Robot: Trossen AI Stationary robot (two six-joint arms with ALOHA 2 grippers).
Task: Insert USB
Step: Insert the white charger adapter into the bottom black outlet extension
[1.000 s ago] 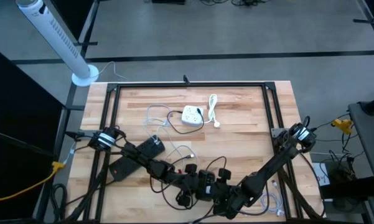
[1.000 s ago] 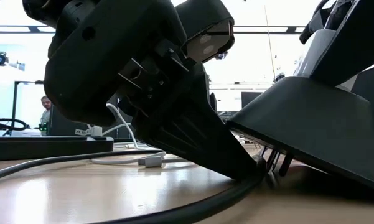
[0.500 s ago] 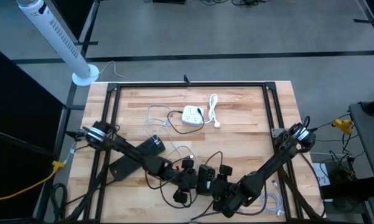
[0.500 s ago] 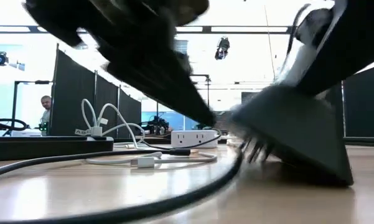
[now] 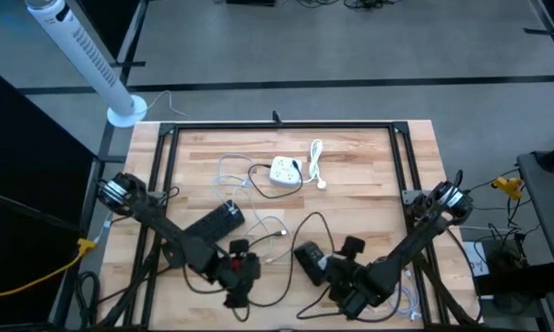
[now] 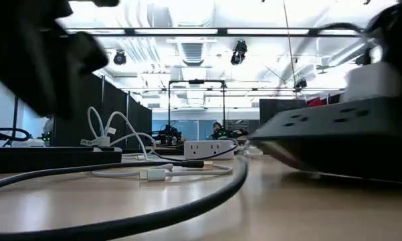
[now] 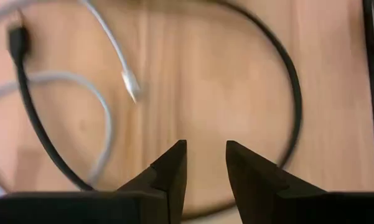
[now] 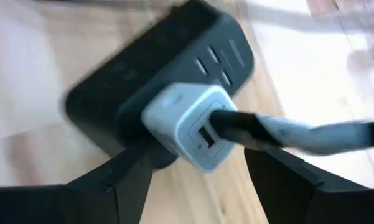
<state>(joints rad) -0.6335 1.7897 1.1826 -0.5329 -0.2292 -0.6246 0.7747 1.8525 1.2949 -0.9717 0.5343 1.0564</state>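
At about seven o'clock on the worktop [image 5: 350, 157], the left gripper [image 5: 242, 279] hovers with its fingers a little apart, holding nothing; the white USB cable end [image 7: 131, 85] lies just ahead of it. Toward five o'clock, the right gripper [image 5: 336, 277] stands partly open behind the black power strip [image 8: 155, 87] with its white adapter [image 8: 190, 124], touching neither. I think the left gripper should take the plug squarely and line it up with the adapter port before pushing. No writing is readable.
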